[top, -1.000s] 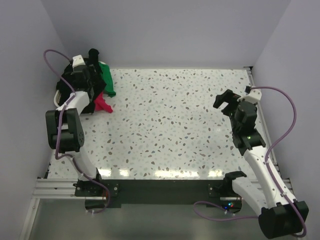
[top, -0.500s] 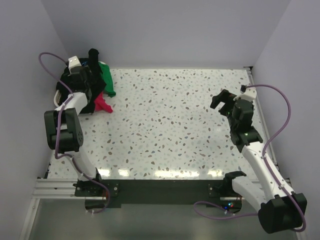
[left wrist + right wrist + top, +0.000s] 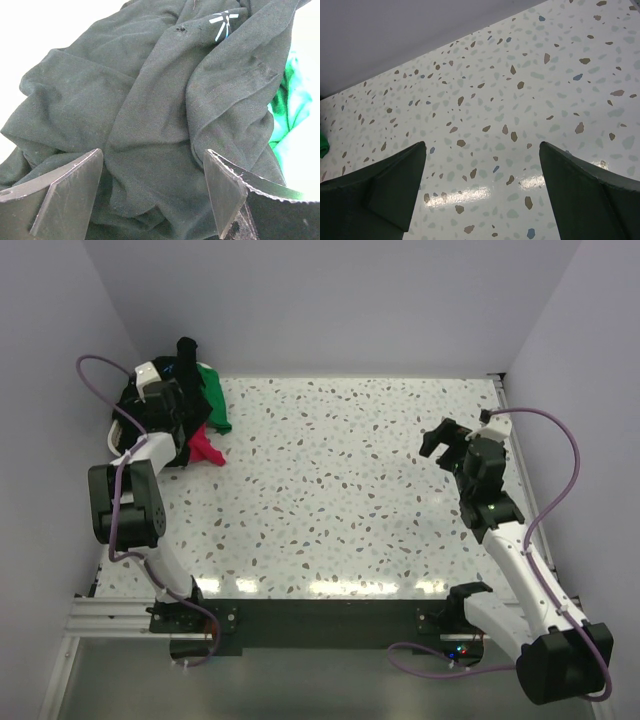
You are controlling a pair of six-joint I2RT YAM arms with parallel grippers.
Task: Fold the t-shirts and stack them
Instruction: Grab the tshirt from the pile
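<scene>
A heap of t-shirts lies at the far left corner of the table: a black one (image 3: 186, 352), a green one (image 3: 213, 400) and a red-pink one (image 3: 206, 448). My left gripper (image 3: 172, 418) is open and right over the heap. In the left wrist view its fingers (image 3: 70, 185) straddle crumpled black cloth (image 3: 150, 115), with green cloth (image 3: 287, 100) at the right. My right gripper (image 3: 447, 440) is open and empty, held above the speckled table at the right; the right wrist view (image 3: 482, 165) shows only bare table between its fingers.
A white basket rim (image 3: 118, 430) shows under the heap at the left edge. The speckled table (image 3: 350, 490) is walled on the left, back and right. A black rail (image 3: 320, 620) runs along the near edge between the arm bases.
The left gripper has shifted slightly left and down over the heap. The right gripper has moved a little left and farther onto the table.
</scene>
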